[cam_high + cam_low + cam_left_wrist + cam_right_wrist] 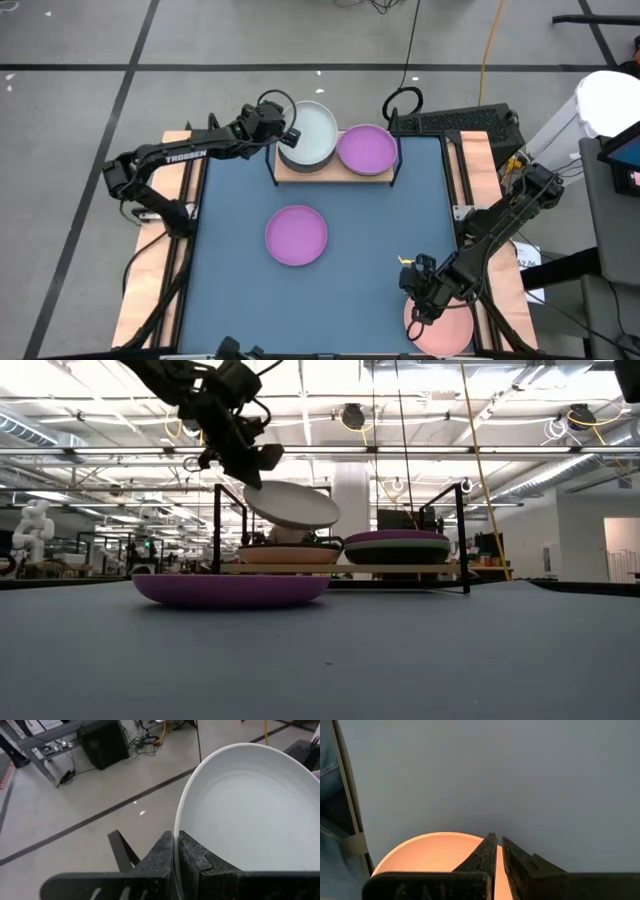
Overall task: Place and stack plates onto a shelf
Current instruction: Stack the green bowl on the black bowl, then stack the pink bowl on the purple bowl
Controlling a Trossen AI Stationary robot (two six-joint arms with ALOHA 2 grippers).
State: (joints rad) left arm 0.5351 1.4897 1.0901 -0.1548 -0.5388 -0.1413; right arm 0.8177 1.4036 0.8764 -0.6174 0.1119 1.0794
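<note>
High view: we log the left gripper [287, 133] pinched on the rim of a white plate [309, 134], tilted above the stack on the shelf [300, 173], beside a purple plate [366, 150] also on the shelf. We list another purple plate [296, 235] mid-table, and the right gripper [424, 303] shut above a pink plate [445, 330] at the near right edge.

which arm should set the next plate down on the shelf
Left. The left gripper already pinches the white plate's rim and holds it tilted above the stack at the shelf's left end. The right gripper is at the near right corner, jaws shut above the pink plate there.
</note>
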